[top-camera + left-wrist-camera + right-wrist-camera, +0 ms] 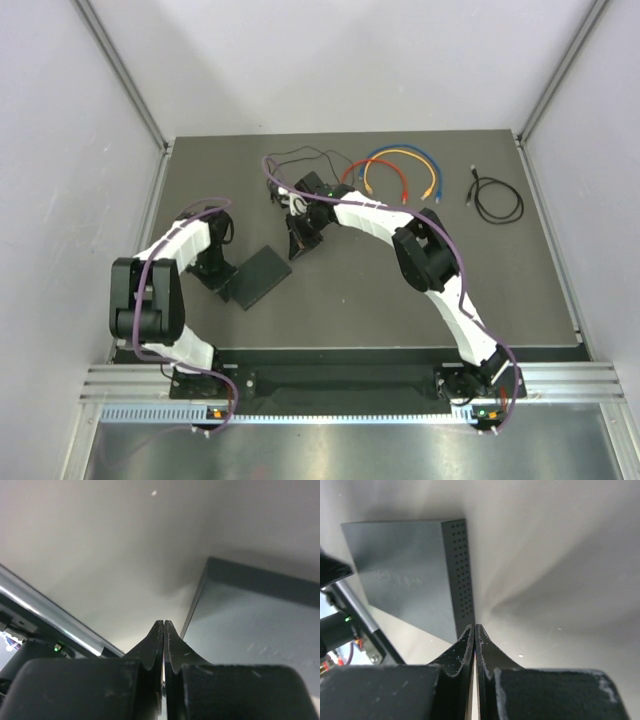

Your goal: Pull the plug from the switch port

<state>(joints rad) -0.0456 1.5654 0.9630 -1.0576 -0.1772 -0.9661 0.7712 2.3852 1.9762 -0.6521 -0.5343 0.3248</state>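
Observation:
The switch [256, 276] is a flat matte-black slab lying left of the table's middle. No plug or cable shows on it in any view; its ports are hidden. My left gripper [221, 277] is shut and empty, just off the switch's left edge; the left wrist view has the switch [260, 615] ahead and to the right of the closed left gripper [164, 623]. My right gripper [297, 249] is also shut and empty, near the switch's far right corner. In the right wrist view the switch's perforated side [461, 575] stands just beyond the closed right gripper [474, 627].
At the back of the table lie a thin black cord [300, 158], a bundle of red, orange and blue cables [400, 175] and a coiled black cable [497, 201]. White walls and metal posts close in the sides; an aluminium rail [350, 385] runs along the near edge.

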